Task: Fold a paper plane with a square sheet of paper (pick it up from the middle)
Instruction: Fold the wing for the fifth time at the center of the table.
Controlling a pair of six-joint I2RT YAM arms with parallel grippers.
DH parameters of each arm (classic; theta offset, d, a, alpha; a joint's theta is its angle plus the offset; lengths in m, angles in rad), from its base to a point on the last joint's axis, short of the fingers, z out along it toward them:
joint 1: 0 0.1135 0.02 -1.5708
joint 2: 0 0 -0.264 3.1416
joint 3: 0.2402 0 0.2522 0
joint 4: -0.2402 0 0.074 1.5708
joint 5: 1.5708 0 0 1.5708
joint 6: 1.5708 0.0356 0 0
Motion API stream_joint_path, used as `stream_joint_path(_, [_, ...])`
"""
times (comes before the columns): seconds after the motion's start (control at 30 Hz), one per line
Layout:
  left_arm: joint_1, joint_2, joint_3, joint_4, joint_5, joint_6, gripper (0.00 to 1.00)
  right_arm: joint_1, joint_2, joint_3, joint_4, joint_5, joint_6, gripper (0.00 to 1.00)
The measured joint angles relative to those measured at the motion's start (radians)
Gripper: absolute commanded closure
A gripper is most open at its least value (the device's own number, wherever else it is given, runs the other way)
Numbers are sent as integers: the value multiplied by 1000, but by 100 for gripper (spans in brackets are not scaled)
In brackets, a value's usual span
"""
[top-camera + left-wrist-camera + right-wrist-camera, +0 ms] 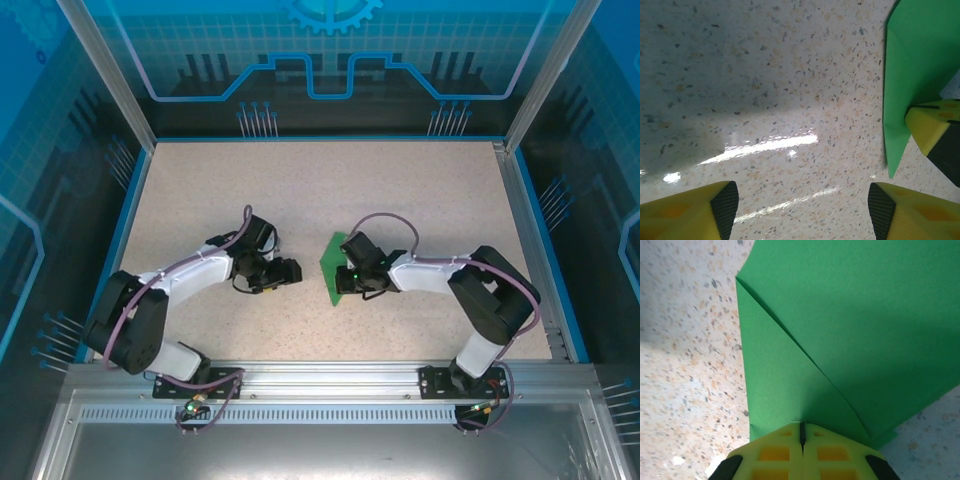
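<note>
Lying lengthwise near-to-far, green paper (331,270), pinched by right gripper (801,432)

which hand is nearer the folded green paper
Right. The right hand is shut on the folded green paper sheet; the left hand sits open to its left, apart.

Speckled beige tabletop (330,190) had blue rim (325,139) round it, metal rail (320,375) along near edge. Blue circuit-pattern panel (400,50) stood at back. 2 glare streaks (765,147) lay on the top.
</note>
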Motion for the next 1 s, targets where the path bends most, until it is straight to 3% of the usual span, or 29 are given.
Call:
stream_joint_path(0.47, [-69, 162, 112, 199, 11, -123, 30, -164, 36, -286, 616, -354, 172, 100])
stream_joint_path(1.0, [-95, 340, 195, 394, 35, -227, 37, -199, 73, -330, 756, -426, 186, 100])
